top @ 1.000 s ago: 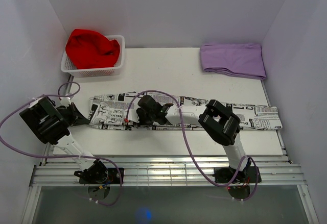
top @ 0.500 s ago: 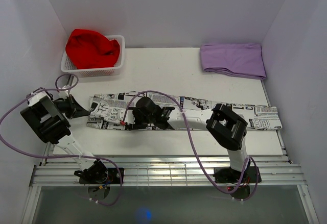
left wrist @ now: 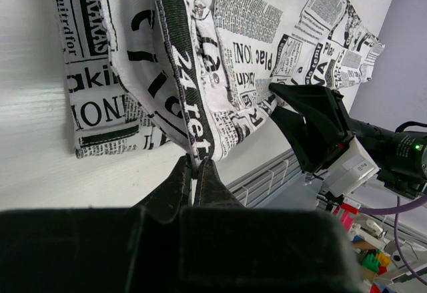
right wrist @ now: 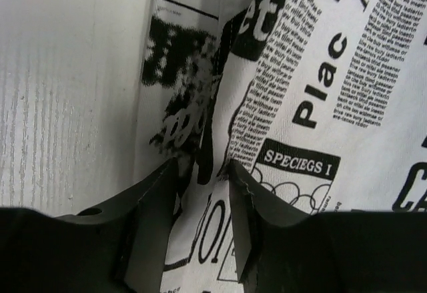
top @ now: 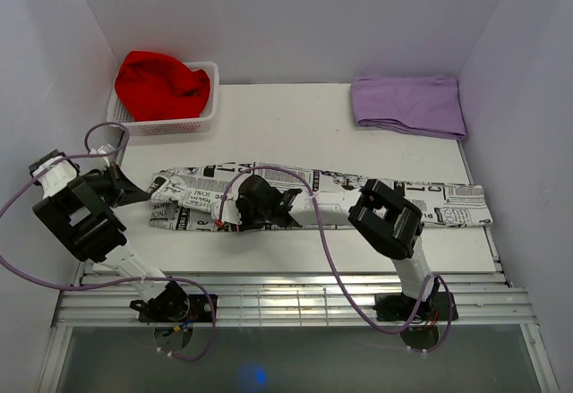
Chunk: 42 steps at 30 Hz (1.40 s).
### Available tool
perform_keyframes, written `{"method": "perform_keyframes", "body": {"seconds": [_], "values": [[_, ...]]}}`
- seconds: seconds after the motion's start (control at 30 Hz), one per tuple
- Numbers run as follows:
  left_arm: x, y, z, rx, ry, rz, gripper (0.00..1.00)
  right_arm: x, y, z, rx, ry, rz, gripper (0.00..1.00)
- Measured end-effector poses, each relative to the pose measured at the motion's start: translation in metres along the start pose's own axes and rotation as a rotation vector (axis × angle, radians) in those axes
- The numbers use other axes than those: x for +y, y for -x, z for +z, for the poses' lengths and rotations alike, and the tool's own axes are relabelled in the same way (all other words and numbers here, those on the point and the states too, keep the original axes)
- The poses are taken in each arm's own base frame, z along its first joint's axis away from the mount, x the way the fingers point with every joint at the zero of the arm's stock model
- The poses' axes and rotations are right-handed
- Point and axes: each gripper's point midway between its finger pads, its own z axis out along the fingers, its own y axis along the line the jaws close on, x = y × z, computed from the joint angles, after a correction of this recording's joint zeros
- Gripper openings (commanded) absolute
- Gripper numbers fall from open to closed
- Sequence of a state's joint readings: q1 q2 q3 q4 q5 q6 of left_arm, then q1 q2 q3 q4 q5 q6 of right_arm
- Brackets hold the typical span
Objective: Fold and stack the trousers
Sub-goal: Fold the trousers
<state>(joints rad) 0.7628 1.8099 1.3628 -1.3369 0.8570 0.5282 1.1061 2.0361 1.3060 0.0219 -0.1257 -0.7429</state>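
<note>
Newspaper-print trousers [top: 439, 203] lie stretched lengthwise across the middle of the white table [top: 286, 124]. Left gripper [left wrist: 195, 165] pinches their waistband edge at the left end. Right gripper [right wrist: 201, 167] rests mid-trousers, fingers parted astride a fold.

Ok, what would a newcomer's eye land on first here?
The newspaper-print trousers stretch across the middle of the table. The left pincer is shut on their waistband at the left end. A red cloth fills the white basket far left; a lilac cloth lies far right.
</note>
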Motion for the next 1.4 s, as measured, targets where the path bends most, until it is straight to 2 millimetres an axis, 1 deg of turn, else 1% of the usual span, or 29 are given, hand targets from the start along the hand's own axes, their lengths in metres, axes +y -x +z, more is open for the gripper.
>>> {"method": "perform_keyframes", "body": {"seconds": [0.1, 0.13, 0.43, 0.5, 0.6, 0.67, 0.73, 0.77, 0.83, 0.9, 0.97, 1.07, 1.1, 1.17, 1.23, 1.27, 1.3, 1.33, 1.37, 1.4], "values": [[0.002, 0.004, -0.006, -0.017, 0.005, 0.009, 0.0, 0.0, 0.0, 0.0, 0.0, 0.002, -0.01, 0.2], [0.001, 0.006, -0.007, -0.02, 0.005, 0.011, 0.0, 0.0, -0.002, 0.0, 0.004, 0.005, -0.012, 0.08], [0.0, 0.014, -0.01, -0.029, -0.004, 0.025, 0.0, -0.006, -0.004, -0.002, 0.006, -0.007, -0.01, 0.08], [0.0, 0.015, -0.012, -0.033, -0.001, 0.036, 0.0, -0.008, -0.002, -0.007, 0.005, -0.009, -0.009, 0.08], [0.003, 0.012, -0.017, -0.043, 0.02, 0.059, 0.0, -0.016, 0.011, -0.024, -0.02, -0.023, -0.009, 0.08], [0.007, 0.004, -0.023, -0.054, 0.042, 0.074, 0.0, -0.022, 0.023, -0.039, -0.045, -0.034, -0.007, 0.08], [0.011, -0.01, -0.027, -0.054, 0.065, 0.08, 0.0, -0.025, 0.033, -0.052, -0.072, -0.039, 0.0, 0.08], [0.013, -0.018, -0.028, -0.047, 0.075, 0.071, 0.0, -0.025, 0.037, -0.057, -0.084, -0.037, 0.003, 0.08], [0.02, -0.034, -0.025, -0.019, 0.088, 0.036, 0.0, -0.021, 0.039, -0.059, -0.094, -0.021, 0.011, 0.08], [0.031, -0.048, -0.02, 0.017, 0.103, -0.013, 0.0, -0.012, 0.033, -0.055, -0.085, 0.012, 0.027, 0.08], [0.047, -0.061, -0.01, 0.063, 0.123, -0.064, 0.0, 0.0, 0.022, -0.043, -0.065, 0.053, 0.044, 0.08], [0.074, -0.081, 0.007, 0.14, 0.151, -0.137, 0.0, 0.025, -0.003, -0.019, -0.014, 0.13, 0.063, 0.08], [0.082, -0.088, 0.013, 0.166, 0.157, -0.163, 0.0, 0.031, -0.007, -0.012, -0.015, 0.151, 0.058, 0.08], [0.095, -0.098, 0.021, 0.207, 0.171, -0.204, 0.0, 0.03, -0.006, -0.011, -0.018, 0.149, 0.056, 0.08], [0.096, -0.099, 0.021, 0.215, 0.167, -0.225, 0.01, 0.031, -0.005, -0.011, -0.022, 0.153, 0.051, 0.08], [0.096, -0.096, 0.019, 0.213, 0.171, -0.216, 0.09, 0.031, -0.005, -0.011, -0.025, 0.156, 0.048, 0.08], [0.096, -0.092, 0.017, 0.207, 0.172, -0.203, 0.28, 0.032, -0.005, -0.011, -0.028, 0.159, 0.044, 0.09], [0.096, -0.087, 0.014, 0.201, 0.172, -0.177, 0.38, 0.032, -0.004, -0.011, -0.031, 0.162, 0.041, 0.17], [0.095, -0.079, 0.011, 0.188, 0.17, -0.138, 0.49, 0.033, -0.003, -0.011, -0.034, 0.165, 0.04, 0.23], [0.094, -0.072, 0.007, 0.176, 0.173, -0.109, 0.73, 0.034, -0.002, -0.01, -0.036, 0.167, 0.036, 0.29]]}}
